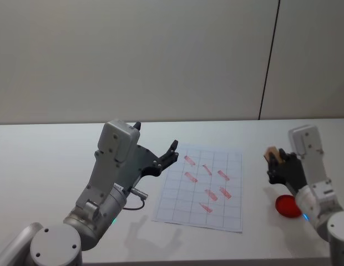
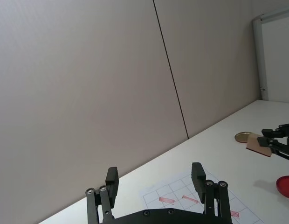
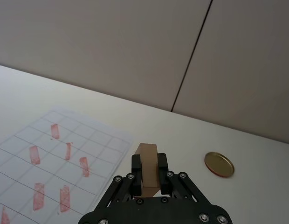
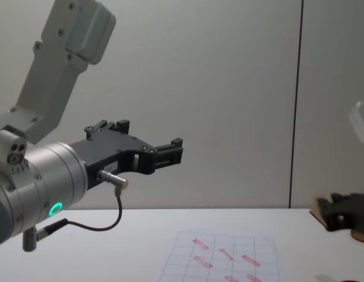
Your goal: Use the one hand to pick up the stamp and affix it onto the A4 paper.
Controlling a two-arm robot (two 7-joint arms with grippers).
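A: Where do things stand on the surface (image 1: 50, 166)?
B: The A4 paper (image 1: 201, 188) lies mid-surface; the left hand (image 1: 171, 152) hovers spread, idle.
A: And the stamp (image 3: 147, 170)?
B: Pinched in the right hand (image 3: 149, 175), beside the paper. Carry it over an unmarked square, keep it level, press straight down.

A4 paper (image 1: 202, 188) centre | stamp (image 1: 276, 155) right, above table (image 1: 50, 160)

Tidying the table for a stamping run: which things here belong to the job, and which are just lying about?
In the job:
stamp, held in the right gripper
paper

Lying about:
red dish
gold lid
left gripper, open, raised beside the paper
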